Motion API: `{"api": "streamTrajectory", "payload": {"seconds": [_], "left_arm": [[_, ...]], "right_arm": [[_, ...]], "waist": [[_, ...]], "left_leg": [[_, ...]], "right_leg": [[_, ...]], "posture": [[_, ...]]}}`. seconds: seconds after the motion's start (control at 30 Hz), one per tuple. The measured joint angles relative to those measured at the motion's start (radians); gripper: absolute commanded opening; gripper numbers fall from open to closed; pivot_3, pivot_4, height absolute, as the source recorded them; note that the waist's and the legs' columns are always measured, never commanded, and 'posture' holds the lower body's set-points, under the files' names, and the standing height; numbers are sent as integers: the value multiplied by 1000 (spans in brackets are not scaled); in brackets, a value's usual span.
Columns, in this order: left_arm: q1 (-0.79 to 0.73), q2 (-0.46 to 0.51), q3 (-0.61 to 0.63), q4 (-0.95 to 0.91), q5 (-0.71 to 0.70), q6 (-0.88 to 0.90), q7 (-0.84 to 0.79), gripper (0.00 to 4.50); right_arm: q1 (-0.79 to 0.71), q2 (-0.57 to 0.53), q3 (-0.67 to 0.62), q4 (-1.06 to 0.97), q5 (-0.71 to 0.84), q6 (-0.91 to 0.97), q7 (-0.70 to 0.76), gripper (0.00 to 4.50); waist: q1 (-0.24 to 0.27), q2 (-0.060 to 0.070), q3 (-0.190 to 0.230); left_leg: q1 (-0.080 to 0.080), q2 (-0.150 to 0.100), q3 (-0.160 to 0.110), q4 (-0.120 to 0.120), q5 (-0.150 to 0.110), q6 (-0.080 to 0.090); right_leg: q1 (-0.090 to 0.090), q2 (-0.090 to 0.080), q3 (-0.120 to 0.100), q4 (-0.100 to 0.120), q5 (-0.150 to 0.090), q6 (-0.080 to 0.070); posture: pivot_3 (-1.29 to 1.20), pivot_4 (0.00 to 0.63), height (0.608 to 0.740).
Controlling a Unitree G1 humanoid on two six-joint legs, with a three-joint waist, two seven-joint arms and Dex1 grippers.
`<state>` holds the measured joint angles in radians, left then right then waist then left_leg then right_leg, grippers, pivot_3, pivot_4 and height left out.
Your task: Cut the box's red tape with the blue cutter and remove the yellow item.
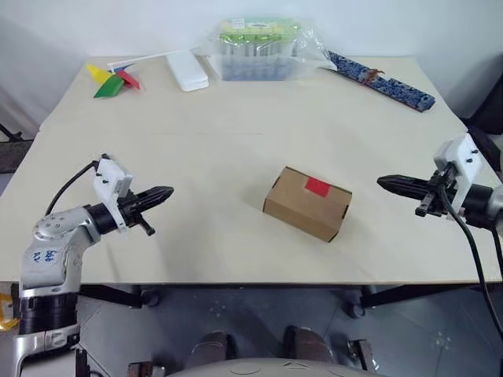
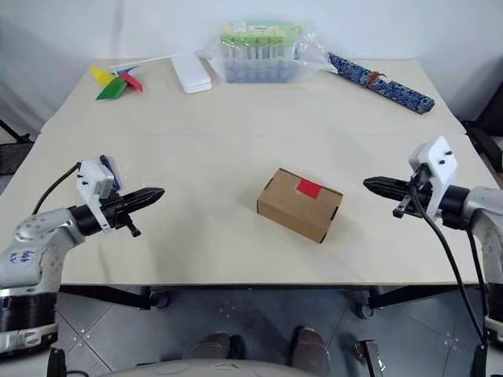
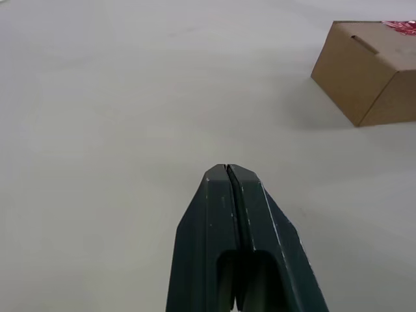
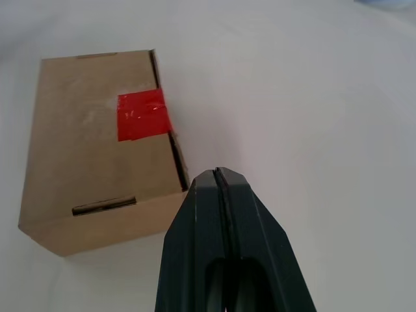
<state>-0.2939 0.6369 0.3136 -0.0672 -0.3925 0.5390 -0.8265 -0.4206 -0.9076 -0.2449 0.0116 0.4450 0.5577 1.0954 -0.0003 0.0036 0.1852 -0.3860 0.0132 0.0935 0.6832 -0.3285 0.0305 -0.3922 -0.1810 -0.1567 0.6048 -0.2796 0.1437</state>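
My small brown cardboard box (image 1: 307,203) sits mid-table, its red tape patch (image 1: 317,186) uncut, between my 2 empty pinched-shut grippers — left (image 1: 161,194), right (image 1: 387,183) — flanking it, nothing grasped yet.

Grey arms, white wrist housings (black cables), black fingers (image 1: 161,194).

Pale table (image 1: 236,141), taped box (image 1: 306,203), pinwheel (image 1: 114,80), white case (image 1: 187,71), plastic tub (image 1: 258,49), patterned strip (image 1: 381,80)
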Motion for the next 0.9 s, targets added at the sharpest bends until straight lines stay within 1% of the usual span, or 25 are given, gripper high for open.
{"api": "streamTrajectory", "payload": {"seconds": [0.17,0.2,0.27,0.3,0.43,0.5,0.6,0.63,0.67,0.7,0.83,0.9], "left_arm": [[20,-1,12,-56,-33,33,54,10],[24,-1,16,-67,-38,41,65,187],[25,-1,25,-78,-47,52,93,591],[25,-1,32,-78,-49,57,111,875],[25,-3,57,-78,-55,82,180,2067],[25,-6,65,-78,-59,93,211,2725],[23,-41,100,-84,-76,130,300,3698],[20,-48,110,-84,-76,140,325,3939],[9,-55,119,-84,-78,148,353,4324],[-11,-65,124,-84,-78,155,383,4478],[-77,-80,120,-84,-65,171,484,4478],[-121,-111,104,-69,-35,169,546,4478]], "right_arm": [[-60,0,37,47,-6,-37,8,0],[-69,1,46,56,-7,-44,10,0],[-74,2,58,64,-8,-46,12,350],[-77,2,67,63,-6,-38,15,549],[-98,3,83,59,15,1,23,1877],[-124,4,83,59,20,6,23,2623],[-149,4,87,72,17,-8,43,3695],[-154,4,89,77,16,-12,48,3954],[-162,4,92,87,16,-15,53,4376],[-177,5,97,106,14,-20,60,4500],[-254,29,124,168,-3,-70,77,4500],[-292,60,139,202,-14,-94,84,4500]], "waist": [[2,0,0],[1,0,0],[1,0,0],[1,0,0],[0,0,0],[0,0,0],[2,0,0],[2,-1,0],[3,-1,0],[4,-1,0],[1,-1,0],[0,-1,0]], "left_leg": [[0,0,0,1,0,0],[0,0,0,1,0,0],[-1,0,0,0,0,0],[-1,0,0,0,0,0],[-1,0,0,0,0,0],[0,0,0,0,0,0],[-1,0,-1,0,0,0],[-1,0,-1,0,0,0],[-1,0,-1,1,0,0],[-1,-1,-1,1,0,0],[-1,-2,0,1,0,0],[-1,-3,0,1,0,0]], "right_leg": [[0,0,0,-1,0,0],[0,0,0,-1,0,0],[0,0,-1,0,0,0],[0,0,-1,0,0,0],[0,0,0,0,0,0],[0,0,0,0,0,0],[0,0,0,0,0,0],[0,0,0,0,0,0],[0,0,0,0,0,0],[0,0,0,0,0,0],[0,0,0,0,0,0],[0,0,-1,0,0,0]], "posture": [[0,150,740],[0,150,740],[0,150,740],[0,150,740],[0,150,740],[0,150,740],[0,150,740],[0,150,740],[0,150,740],[0,150,740],[0,150,740],[0,150,740]]}}
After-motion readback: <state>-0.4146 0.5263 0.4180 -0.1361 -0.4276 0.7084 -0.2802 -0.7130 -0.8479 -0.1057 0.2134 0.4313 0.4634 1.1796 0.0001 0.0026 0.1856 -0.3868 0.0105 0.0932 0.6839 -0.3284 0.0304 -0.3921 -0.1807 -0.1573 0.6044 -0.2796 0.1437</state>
